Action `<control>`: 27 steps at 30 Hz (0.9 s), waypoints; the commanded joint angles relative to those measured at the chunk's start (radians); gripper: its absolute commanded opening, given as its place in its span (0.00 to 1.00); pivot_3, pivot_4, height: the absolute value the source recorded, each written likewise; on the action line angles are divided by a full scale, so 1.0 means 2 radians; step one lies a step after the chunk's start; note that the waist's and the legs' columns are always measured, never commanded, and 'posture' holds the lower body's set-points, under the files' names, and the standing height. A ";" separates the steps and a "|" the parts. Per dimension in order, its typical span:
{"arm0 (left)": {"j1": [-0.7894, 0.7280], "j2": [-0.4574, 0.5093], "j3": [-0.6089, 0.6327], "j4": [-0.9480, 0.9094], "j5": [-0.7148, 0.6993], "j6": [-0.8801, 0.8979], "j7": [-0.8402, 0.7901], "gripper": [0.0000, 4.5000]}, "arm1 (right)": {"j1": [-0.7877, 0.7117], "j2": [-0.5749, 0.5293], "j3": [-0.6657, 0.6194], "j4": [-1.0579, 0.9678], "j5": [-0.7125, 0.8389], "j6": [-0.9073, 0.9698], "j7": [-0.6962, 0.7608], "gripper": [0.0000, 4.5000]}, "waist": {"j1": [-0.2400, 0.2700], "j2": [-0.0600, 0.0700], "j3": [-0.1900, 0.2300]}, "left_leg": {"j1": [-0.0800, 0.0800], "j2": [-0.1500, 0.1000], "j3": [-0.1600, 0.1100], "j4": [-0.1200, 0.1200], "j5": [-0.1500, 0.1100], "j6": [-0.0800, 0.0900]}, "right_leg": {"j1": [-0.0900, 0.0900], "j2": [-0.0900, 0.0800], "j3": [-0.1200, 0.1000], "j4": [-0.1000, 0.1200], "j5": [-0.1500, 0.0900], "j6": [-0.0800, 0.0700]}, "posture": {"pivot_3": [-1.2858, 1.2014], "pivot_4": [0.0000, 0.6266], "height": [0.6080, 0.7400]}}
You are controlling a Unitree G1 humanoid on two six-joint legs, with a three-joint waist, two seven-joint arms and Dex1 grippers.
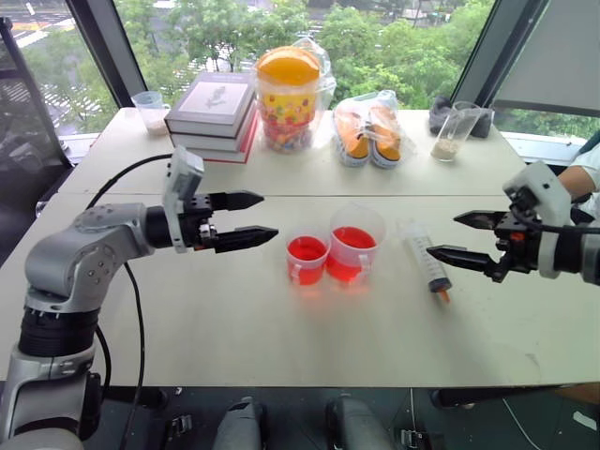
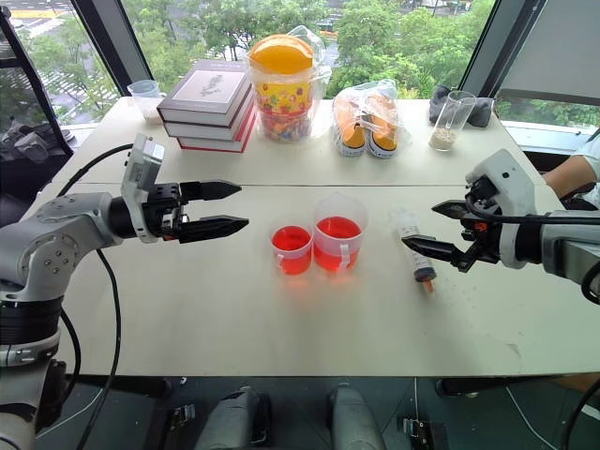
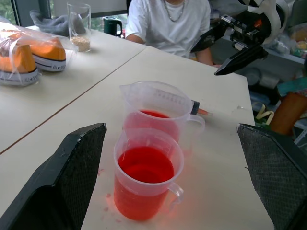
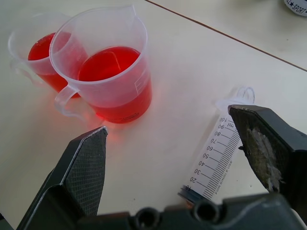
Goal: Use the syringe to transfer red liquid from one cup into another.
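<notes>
Table (image 1: 281,347): pale cream.
Taller cup (image 1: 354,242): clear plastic, red liquid (image 4: 108,63) bright translucent red-orange in lower half.
Shorter cup (image 1: 307,259): clear, red to just over half its height.
Syringe (image 1: 425,259): clear barrel with black graduation marks, orange-red tip.
Gripper fingers (image 3: 72,177): black, finely textured pads.
Books (image 1: 214,115): grey cover over red one.
Jar (image 1: 288,98): orange lid, multicoloured contents.
Shoes (image 1: 368,131): orange, white soles.

Tabletop (image 1: 281,347): pale beige, a seam across the middle.
Windows (image 1: 412,47): big, dark frames, green trees and daylight outside.
</notes>
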State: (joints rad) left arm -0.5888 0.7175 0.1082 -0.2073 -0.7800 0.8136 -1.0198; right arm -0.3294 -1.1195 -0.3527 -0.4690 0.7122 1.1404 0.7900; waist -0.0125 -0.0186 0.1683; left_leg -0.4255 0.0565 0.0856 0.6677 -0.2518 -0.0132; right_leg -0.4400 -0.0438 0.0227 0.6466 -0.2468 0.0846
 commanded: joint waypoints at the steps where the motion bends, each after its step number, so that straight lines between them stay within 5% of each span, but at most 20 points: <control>1: -0.010 -0.005 0.012 0.007 0.011 -0.028 0.009 1.00 | -0.007 -0.011 -0.011 -0.008 0.002 -0.007 0.000 0.98 | 0.000 0.000 0.000 | 0.000 0.000 0.000 0.000 0.000 0.000 | 0.000 0.000 0.000 0.000 0.000 0.000 | 0.52 0.24 1.00; 21: -0.020 -0.018 0.005 0.012 -0.006 -0.021 0.008 1.00 | 0.000 -0.026 -0.006 0.007 -0.011 -0.003 -0.003 0.98 | 0.000 0.000 0.000 | 0.000 0.000 0.000 0.000 0.000 0.000 | 0.000 0.000 0.000 0.000 0.000 0.001 | 0.52 0.24 1.00; 27: -0.016 -0.030 0.001 0.013 -0.001 -0.027 0.010 1.00 | -0.060 -0.035 0.037 0.054 0.002 0.048 -0.009 0.98 | -0.002 0.000 0.000 | 0.000 0.000 0.000 0.000 0.000 0.000 | 0.000 0.000 0.000 0.000 0.000 0.000 | 0.52 0.24 1.00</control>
State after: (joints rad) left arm -0.6169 0.6615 0.1007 -0.1601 -0.7759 0.7764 -0.9988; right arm -0.4082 -1.1624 -0.2828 -0.3804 0.7033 1.2074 0.7737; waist -0.0161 -0.0186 0.1683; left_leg -0.4251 0.0565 0.0861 0.6684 -0.2518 -0.0131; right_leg -0.4400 -0.0438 0.0235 0.6471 -0.2464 0.0852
